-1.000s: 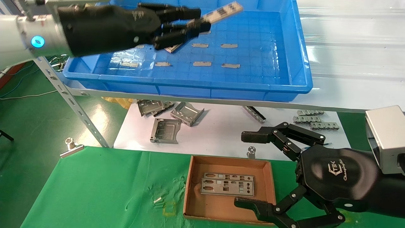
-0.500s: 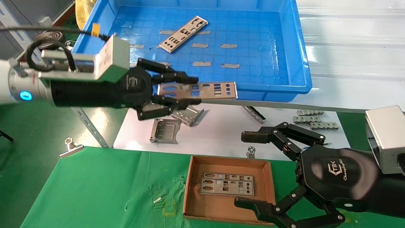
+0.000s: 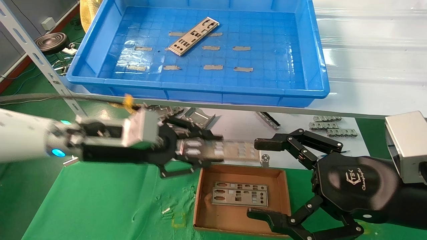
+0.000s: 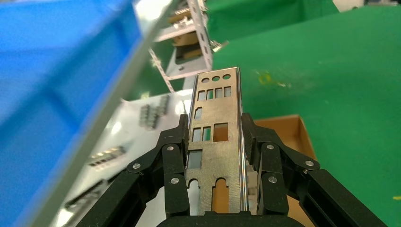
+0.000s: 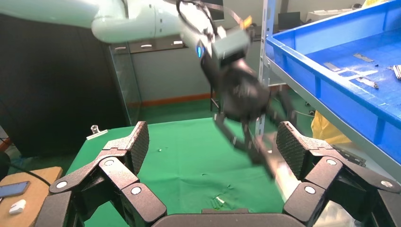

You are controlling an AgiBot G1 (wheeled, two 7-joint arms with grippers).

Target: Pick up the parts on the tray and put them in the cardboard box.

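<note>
My left gripper [image 3: 208, 148] is shut on a silver punched metal plate [image 3: 230, 150], held flat high above the far edge of the cardboard box [image 3: 203, 193]. In the left wrist view the plate [image 4: 215, 142] sits clamped between both fingers [image 4: 172, 156]. Two plates [image 3: 240, 195] lie inside the box. One more plate [image 3: 193, 31] lies in the blue tray [image 3: 317, 90] on the shelf. My right gripper [image 3: 263, 178] is open and empty at the box's right side; the right wrist view [image 5: 213, 146] shows its wide-apart pads and the left arm beyond.
Folded grey brackets [image 3: 173, 136] and toothed connector strips [image 3: 328, 125] lie on the white sheet under the shelf. A metal shelf post [image 3: 50, 76] stands at the left. A binder clip [image 3: 265, 160] sits off to the left of the box. Green cloth [image 3: 100, 200] covers the table.
My left gripper has carried the plate from the tray, down over the shelf edge, to high above the box's far side. The right gripper has not moved.
</note>
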